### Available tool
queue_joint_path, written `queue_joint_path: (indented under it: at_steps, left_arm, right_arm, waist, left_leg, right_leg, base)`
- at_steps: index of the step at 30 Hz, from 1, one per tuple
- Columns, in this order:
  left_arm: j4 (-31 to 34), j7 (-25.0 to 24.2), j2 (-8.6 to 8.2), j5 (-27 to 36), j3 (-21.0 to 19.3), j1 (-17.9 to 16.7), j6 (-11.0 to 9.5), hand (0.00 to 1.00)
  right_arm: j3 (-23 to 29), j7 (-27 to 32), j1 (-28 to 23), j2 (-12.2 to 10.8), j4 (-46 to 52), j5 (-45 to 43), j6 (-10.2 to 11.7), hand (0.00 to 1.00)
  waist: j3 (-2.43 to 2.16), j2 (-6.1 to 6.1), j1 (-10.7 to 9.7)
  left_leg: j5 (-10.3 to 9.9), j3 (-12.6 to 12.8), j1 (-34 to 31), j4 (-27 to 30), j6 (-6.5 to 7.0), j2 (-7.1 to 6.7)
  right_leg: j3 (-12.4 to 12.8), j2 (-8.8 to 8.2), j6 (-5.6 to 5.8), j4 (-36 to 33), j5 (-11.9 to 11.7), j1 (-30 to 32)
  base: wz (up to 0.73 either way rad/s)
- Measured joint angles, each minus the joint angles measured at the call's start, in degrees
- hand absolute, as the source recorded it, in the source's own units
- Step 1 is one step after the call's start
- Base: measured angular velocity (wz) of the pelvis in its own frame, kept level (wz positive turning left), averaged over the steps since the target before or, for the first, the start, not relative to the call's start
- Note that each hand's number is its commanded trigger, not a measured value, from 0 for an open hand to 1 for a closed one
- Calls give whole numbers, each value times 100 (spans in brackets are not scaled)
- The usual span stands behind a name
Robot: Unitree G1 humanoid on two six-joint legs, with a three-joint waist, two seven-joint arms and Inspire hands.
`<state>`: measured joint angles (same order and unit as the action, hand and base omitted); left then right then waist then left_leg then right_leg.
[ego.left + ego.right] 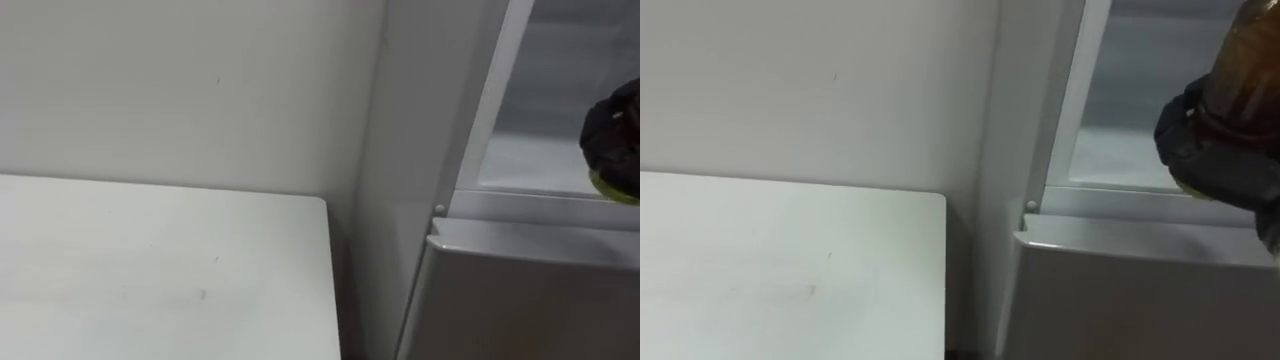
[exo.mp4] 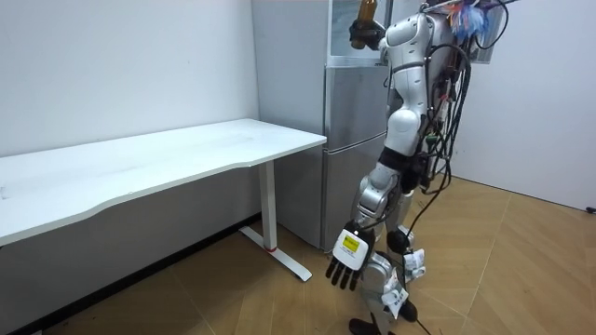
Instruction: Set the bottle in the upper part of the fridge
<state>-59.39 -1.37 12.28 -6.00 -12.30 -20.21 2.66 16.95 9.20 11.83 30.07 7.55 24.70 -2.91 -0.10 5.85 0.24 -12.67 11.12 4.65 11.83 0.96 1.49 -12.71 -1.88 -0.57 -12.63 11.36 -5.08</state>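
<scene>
Tall grey fridge (image 2: 346, 130): robot stands before it, upper compartment open | long white rectangular table (image 2: 186, 154): beside fridge | left hand (image 2: 346, 265): hangs low, fingers straight | right hand (image 1: 1210, 150): raised, curled round brown translucent bottle (image 1: 1245, 60) | bottle: upright, long axis vertical, at upper compartment's mouth

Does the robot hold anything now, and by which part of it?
Yes. The right hand is curled round the lower body of a brown translucent bottle. The left hand hangs open and empty.
</scene>
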Motion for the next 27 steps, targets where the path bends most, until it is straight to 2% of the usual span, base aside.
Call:
queue_joint_path:
  at_steps: [1, 5, 13, 18, 19, 22, 23, 27]
  left_arm:
    - [3, 1, 0, 0, 0, 10, 0, 0]
    - [-6, -4, -14, -48, -144, -2, -1, 0]
    - [-26, -18, -14, -44, -142, 16, -9, 0]
    - [3, -8, 18, -48, -162, -89, 48, 0]
    - [-3, -10, 16, -53, -239, -124, 81, 0]
    - [4, -9, 26, -96, -355, -252, 104, 0]
    - [4, -10, 26, -96, -355, -296, 104, 0]
    - [-3, -25, 31, -96, -355, -334, 105, 0]
  right_arm:
    - [0, 41, 0, 0, -136, 0, -92, 100]
    - [-1, 150, 84, 0, -641, -76, -185, 100]
    - [-22, 318, 531, 64, -1504, 358, -187, 100]
    - [-124, 527, 772, 193, -1813, 501, -223, 100]
    - [-124, 575, 773, 237, -1814, 532, -265, 100]
    - [-124, 768, 803, 423, -1822, 719, -425, 100]
    - [-137, 853, 904, 510, -1830, 882, -482, 100]
    - [-395, 1001, 1463, 896, -2085, 1074, -481, 100]
  waist:
    - [0, -4, 22]
    - [6, -11, 162]
    - [63, 111, 167]
    - [54, 136, 160]
    - [15, 142, 157]
    - [-20, 180, 154]
    - [-22, 182, 154]
    - [-23, 181, 172]
  left_leg:
    - [1, -1, -1, 1, 0, 0]
    - [2, -34, -7, -2, -1, -13]
    - [-19, -46, -8, 48, 16, -12]
    - [-20, -54, -57, 98, 23, -20]
    - [-18, -63, -107, 115, 24, -24]
    - [-18, -82, -113, 175, 24, -30]
    - [-18, -82, -105, 175, 24, -30]
    - [-17, -83, -104, 177, 20, -18]
  right_leg:
    - [-3, 0, 0, 0, 0, 13]
    - [-16, 1, 1, -4, 2, 9]
    - [-4, -12, 3, -13, 3, -46]
    - [-17, -22, 5, -7, 6, -22]
    - [-29, -24, 6, -17, 7, 22]
    - [-35, -19, 6, -29, 7, 19]
    - [-36, -16, 6, -28, 7, 8]
    - [-46, 0, 3, -21, 7, -3]
  base:
    - [0]
    - [2]
    - [-1]
    - [-1]
    - [0]
    - [2]
    - [0]
    - [1]
